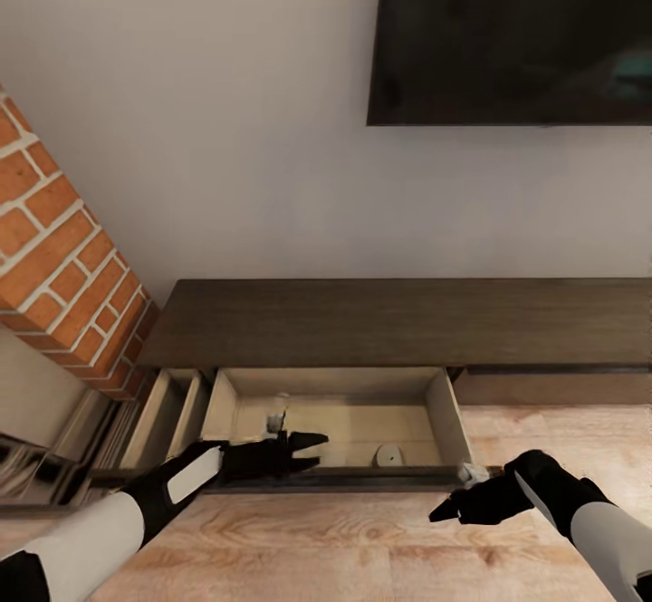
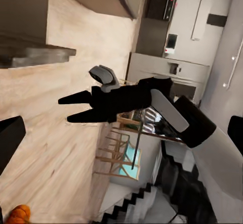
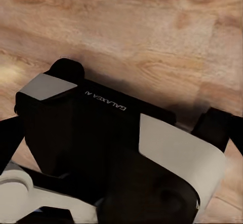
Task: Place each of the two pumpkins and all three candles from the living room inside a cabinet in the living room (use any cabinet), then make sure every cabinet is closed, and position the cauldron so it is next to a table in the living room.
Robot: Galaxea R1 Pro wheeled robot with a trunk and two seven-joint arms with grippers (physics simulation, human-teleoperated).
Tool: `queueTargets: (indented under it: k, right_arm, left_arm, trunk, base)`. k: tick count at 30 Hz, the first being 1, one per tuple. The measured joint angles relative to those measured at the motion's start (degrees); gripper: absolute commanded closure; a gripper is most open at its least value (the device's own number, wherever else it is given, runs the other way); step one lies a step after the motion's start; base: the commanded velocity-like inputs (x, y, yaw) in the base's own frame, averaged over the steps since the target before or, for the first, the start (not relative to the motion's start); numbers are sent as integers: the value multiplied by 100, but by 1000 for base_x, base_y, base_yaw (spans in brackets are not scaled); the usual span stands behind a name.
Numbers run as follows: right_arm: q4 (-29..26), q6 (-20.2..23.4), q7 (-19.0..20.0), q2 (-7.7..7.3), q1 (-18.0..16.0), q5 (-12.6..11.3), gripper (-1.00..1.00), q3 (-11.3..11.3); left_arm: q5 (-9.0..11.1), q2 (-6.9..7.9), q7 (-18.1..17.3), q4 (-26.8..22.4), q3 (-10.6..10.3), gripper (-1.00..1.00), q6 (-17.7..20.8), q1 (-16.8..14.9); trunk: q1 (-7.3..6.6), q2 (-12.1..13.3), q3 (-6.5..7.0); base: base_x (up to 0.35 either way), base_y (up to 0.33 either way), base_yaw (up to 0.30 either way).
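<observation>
**Open drawer, one candle inside, both arms at its front edge**

We see the cabinet (image 1: 389,321), a long low dark-brown unit against the pale wall, with one wide drawer (image 1: 340,403) pulled out over the wood floor (image 1: 317,539). The drawer's inside is pale beige. On its bottom, close to the front wall and right of centre, sits a candle (image 1: 388,455): short, squat, grey-beige. Left of its wide section the same drawer (image 1: 167,412) has narrow compartments.

Our left pincer (image 1: 312,453) reaches over the wide drawer's front edge at its left half, its fingers parted a little with nothing between them. The candle lies to the right of that pincer, near it but apart. Our right pincer (image 1: 444,511) hangs over the floor just in front of the drawer's right front corner; we cannot tell whether it is parted or closed. The left wrist view shows it from the side (image 2: 73,108), two dark fingers spread in a narrow fork, holding nothing.

In that same view a pumpkin (image 2: 17,215), bright orange and ribbed, lies on the floor away from the cabinet.

Left of the cabinet stands a brick column (image 1: 63,267). A dark screen (image 1: 512,36) hangs on the wall above the cabinet. In front of the drawer the floor is bare wood.
</observation>
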Motion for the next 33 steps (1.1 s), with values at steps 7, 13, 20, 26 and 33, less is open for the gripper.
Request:
queueTargets:
  k: [7,13,20,26,33]
  right_arm:
    - [264,-59,-40,22,10,438,-100,-4]
    - [464,-655,-396,69,116,652,-100,-6]
    - [1070,-2358,-2765,687,358,576,-100,-36]
    - [1540,-3546,-4201,1178,459,573,-100,-40]
    - [1627,-5132,-5567,1707,917,594,-100,-38]
  left_arm:
    - [8,173,-1,17,-874,-100,-21,156]
    - [-22,-27,59,883,-1517,-100,-224,288]
    - [6,-441,648,2397,-1880,-100,-2029,567]
    - [7,-925,3469,2513,-1884,-100,-3549,890]
    - [-10,-1356,4942,2529,-1879,-100,-4113,1047]
  trunk:
    - [0,0,0]
    - [0,0,-1]
    - [0,0,0]
    - [0,0,0]
    - [0,0,0]
  base:
    - [-230,79,0]
    - [-14,5,0]
    - [0,0,0]
    - [0,0,0]
    - [0,0,0]
